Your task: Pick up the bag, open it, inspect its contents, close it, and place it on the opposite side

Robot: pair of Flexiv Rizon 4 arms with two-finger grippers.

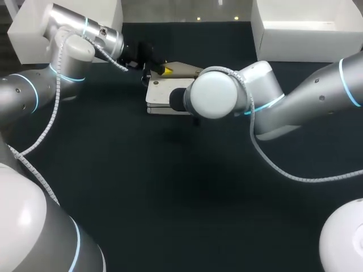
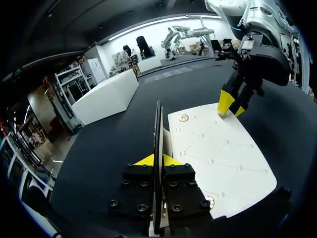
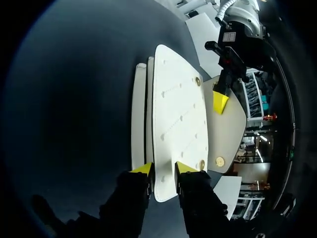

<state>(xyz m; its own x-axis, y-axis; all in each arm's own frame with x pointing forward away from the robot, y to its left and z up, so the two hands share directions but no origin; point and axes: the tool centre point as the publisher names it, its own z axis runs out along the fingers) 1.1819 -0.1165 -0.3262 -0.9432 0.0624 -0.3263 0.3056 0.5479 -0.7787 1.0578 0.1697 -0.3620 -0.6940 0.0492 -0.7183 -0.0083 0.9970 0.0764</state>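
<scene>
White quilted bag [image 1: 160,94] lies flat on the dark worktop [image 1: 142,192], near the middle of the far edge. In the head view only its left part shows. The rest is hidden under the round wrist joint of the right arm [image 1: 295,99]. The flap [image 1: 182,69] is lifted off the body, on the far-edge side. In the left wrist view the flap is edge-on, a thin dark line, so its shape is not readable there. The bag's inside can't be made out in any view.

Left arm [image 1: 62,73] comes in by the far left corner. Left fingers [image 2: 151,159] are pressed on the flap from both sides, pinching its edge. The head view shows only one of their yellow tips.

Right fingers [image 3: 143,169] straddle the bag's end toward the right edge of the worktop. There is one tip on each side of the body and they are still part open, so they are not yet pinching the bag. They are hidden in the head view behind their own wrist. The left wrist view shows them at the bag's far corner with the tips close together.

Small gold snaps [image 3: 198,82] sit on the top panel, too small for detail.

Left white box [image 1: 22,34] at the far left corner is largely blocked by the left arm. Right white box [image 1: 300,28] at the far right corner is cut off at the view's edge.
</scene>
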